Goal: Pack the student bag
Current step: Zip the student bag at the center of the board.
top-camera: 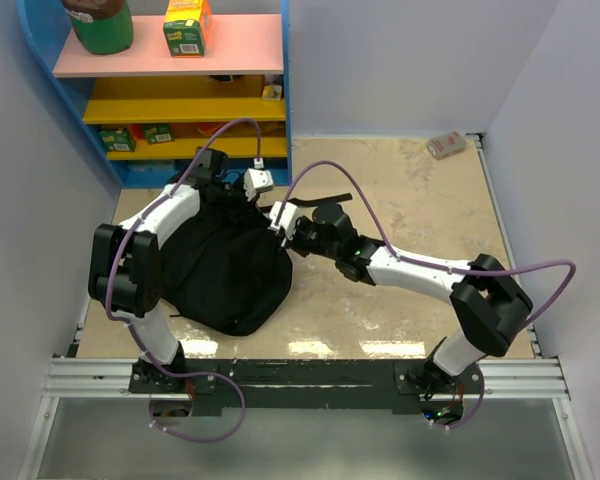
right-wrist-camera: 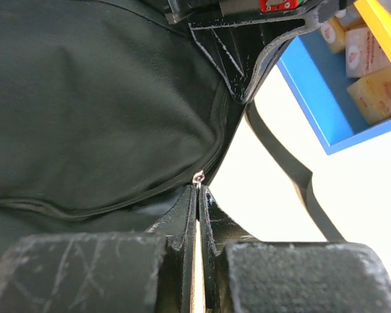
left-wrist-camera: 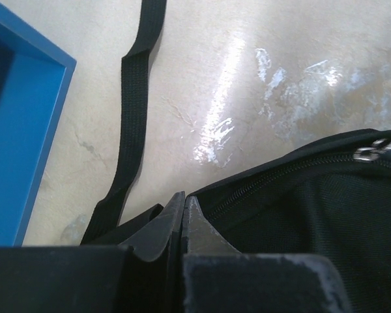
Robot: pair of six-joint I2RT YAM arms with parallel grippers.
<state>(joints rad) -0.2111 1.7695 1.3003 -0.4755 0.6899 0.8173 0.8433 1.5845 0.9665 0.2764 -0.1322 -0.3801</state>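
Student bag (top-camera: 225,270) lay slumped on the bench (top-camera: 410,200), left of centre and in front of the blue shelf unit (top-camera: 42,60), as I saw it from the overhead camera. Both arms reached in over it, the left to its far edge and the right to its upper right side.

Left wrist view: the left pincer (left-wrist-camera: 184,199) had its fingers pressed together, tips at the rim of the black fabric just beside the zip (left-wrist-camera: 280,173). I could not tell whether any cloth was pinched between them. A black strap (left-wrist-camera: 133,98) trailed from the bag across the pale bench, running alongside the blue shelf wall.

Right wrist view: the right pincer (right-wrist-camera: 197,192) was likewise closed, only a sliver of light showing between its fingers, with the metal zip pull (right-wrist-camera: 198,177) right at the tips. I could not tell whether the pull itself was caught.

Background: a green container (top-camera: 100,25) and a yellow-green carton (top-camera: 187,25) stood on the pink top shelf. A small pale object (top-camera: 446,145) lay at the far right corner of the bench, well apart from the bag.
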